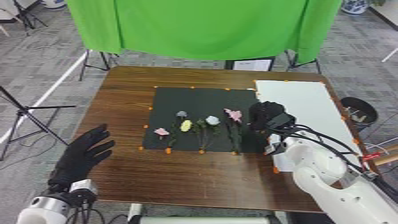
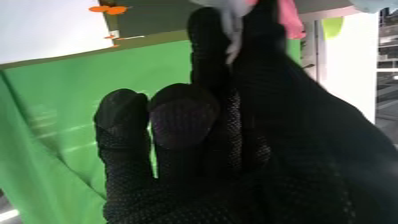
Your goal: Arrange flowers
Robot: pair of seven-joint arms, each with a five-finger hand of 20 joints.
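Note:
My right hand (image 1: 266, 116) is at the right edge of the black mat (image 1: 169, 105). In the right wrist view, this hand (image 2: 213, 165) has its thumb and a finger closed on a white flower (image 2: 233, 17). On the mat lie a small pink flower (image 1: 161, 132), a grey-blue one (image 1: 181, 114), a yellow one (image 1: 186, 126), a pale blue-white one (image 1: 212, 120) and, nearest my right hand, a taller pink one (image 1: 233, 115). Over the table's left front edge, my left hand (image 1: 82, 152) rests with relaxed fingers, apart from the flowers.
A white sheet (image 1: 298, 102) covers the right side of the brown table (image 1: 213, 180), partly beneath my right arm. Orange markers (image 1: 169, 150) edge the mat. Behind the table hangs a green cloth (image 1: 195, 30); a dark bin (image 1: 358, 110) stands at the right.

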